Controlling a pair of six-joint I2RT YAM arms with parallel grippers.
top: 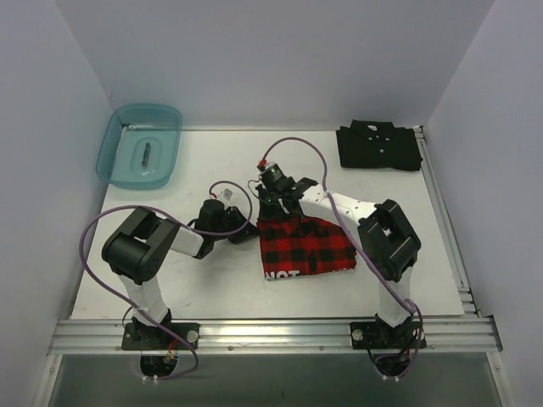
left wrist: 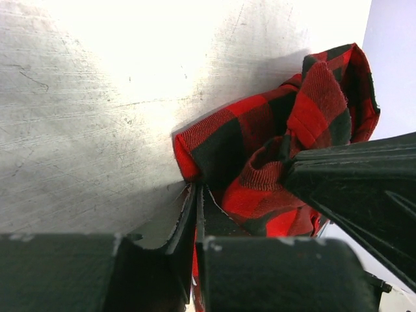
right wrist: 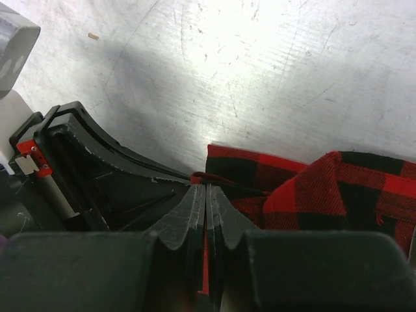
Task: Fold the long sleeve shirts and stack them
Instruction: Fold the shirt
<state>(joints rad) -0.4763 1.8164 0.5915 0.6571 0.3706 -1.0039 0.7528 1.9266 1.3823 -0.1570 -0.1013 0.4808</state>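
On the pale scuffed desk [top: 204, 280], the red-and-black buffalo plaid flannel shirt [top: 307, 246] lies partly folded at the near centre, and the plain black collared shirt [top: 378, 146] sits folded at the far right corner. My left end effector [left wrist: 196, 195] and right end effector [right wrist: 205, 192] are each pinched almost flat on the plaid shirt's far-left edge, close together. The flannel looks soft, light and limp, so I judge it will sag and bunch unless gripped at corners, through all layers.

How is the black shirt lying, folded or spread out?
Folded: the black shirt lies as a compact rectangle at the far right, collar and buttons facing up, no sleeves sticking out.
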